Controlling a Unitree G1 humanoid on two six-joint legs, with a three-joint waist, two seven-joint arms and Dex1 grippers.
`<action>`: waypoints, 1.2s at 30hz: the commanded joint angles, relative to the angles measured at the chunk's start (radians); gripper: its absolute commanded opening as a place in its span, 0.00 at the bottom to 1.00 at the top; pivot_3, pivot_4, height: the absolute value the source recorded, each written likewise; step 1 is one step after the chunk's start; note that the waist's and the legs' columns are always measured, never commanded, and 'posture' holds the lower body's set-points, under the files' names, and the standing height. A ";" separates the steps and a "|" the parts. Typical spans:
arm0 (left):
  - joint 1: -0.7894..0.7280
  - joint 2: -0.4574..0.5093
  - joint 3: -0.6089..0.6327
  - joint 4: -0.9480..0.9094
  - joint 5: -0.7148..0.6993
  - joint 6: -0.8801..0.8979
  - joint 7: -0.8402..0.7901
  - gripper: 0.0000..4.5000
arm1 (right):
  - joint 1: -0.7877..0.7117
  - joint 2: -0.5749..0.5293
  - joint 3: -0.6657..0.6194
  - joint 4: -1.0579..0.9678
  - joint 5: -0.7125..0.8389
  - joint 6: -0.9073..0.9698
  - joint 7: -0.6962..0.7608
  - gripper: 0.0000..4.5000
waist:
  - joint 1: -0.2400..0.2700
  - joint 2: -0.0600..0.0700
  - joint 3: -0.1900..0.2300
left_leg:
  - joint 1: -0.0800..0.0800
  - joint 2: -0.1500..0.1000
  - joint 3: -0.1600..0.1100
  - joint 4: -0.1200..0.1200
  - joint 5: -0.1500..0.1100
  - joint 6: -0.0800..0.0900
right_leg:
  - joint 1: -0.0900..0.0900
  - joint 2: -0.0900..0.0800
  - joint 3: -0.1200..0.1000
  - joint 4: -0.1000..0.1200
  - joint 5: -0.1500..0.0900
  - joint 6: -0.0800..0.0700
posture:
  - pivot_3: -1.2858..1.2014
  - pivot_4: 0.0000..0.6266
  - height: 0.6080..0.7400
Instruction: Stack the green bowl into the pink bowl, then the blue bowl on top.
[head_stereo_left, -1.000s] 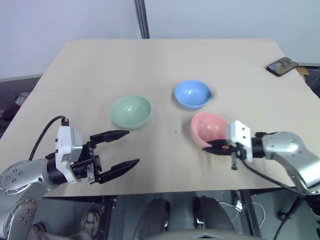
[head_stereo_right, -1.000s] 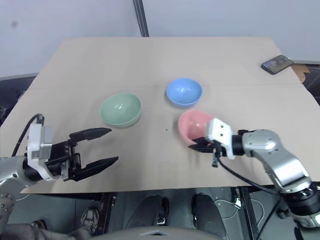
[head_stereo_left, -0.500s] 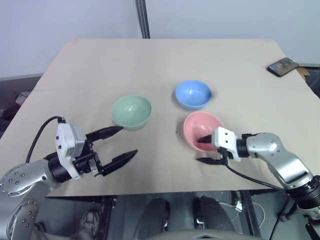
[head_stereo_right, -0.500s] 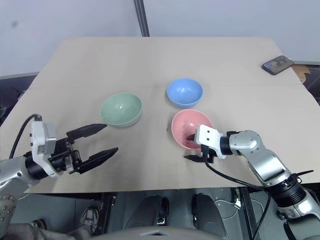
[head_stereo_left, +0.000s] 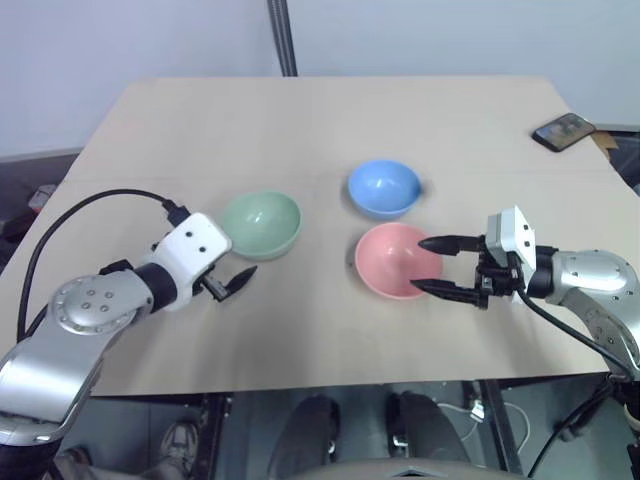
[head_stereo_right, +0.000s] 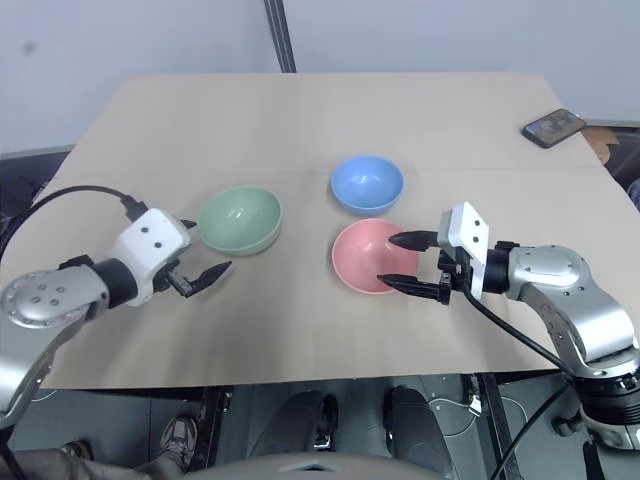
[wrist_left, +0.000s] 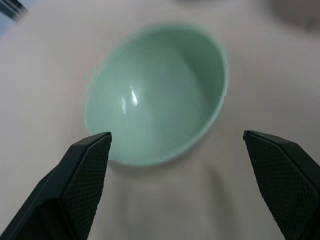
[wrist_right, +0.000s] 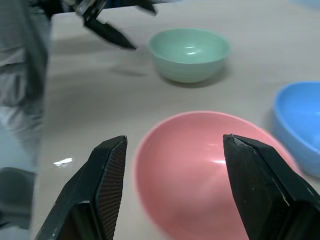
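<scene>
While the three bowls sat apart on the table (head_stereo_left: 300, 120), the left gripper (wrist_left: 175, 150) hung just beside the green bowl (head_stereo_left: 262, 222) with its fingers spread wide and empty. The right gripper (head_stereo_left: 438, 266), fingers parted and holding nothing, hovered at the pink bowl's (head_stereo_left: 400, 259) right edge. The blue bowl (head_stereo_left: 384, 187) lay just behind the pink one.
</scene>
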 joint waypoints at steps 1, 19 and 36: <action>-0.057 0.005 -0.096 0.056 0.069 -0.014 -0.014 0.91 | -0.006 0.014 -0.006 -0.018 -0.019 -0.038 -0.032 0.72 | 0.002 0.000 0.000 | -0.001 0.000 0.000 0.000 0.000 0.000 | -0.001 0.000 0.000 0.000 0.001 0.001 | 0.52 0.24 1.00; -0.256 -0.090 -0.180 0.064 0.046 -0.263 -0.252 0.01 | 0.090 -0.029 -0.117 -0.063 -0.035 -0.092 -0.079 0.72 | 0.006 0.000 0.000 | -0.012 -0.003 -0.003 0.004 0.003 -0.004 | -0.008 -0.002 -0.003 0.001 0.001 0.001 | 0.52 0.24 1.00; -0.703 -0.323 -0.537 0.443 0.114 -0.663 -0.743 0.15 | 0.248 -0.048 -0.299 -0.183 -0.026 -0.049 -0.221 0.72 | 0.003 -0.001 0.000 | -0.011 -0.004 -0.003 0.010 0.001 -0.001 | -0.006 0.004 -0.003 0.005 0.001 0.003 | 0.52 0.24 1.00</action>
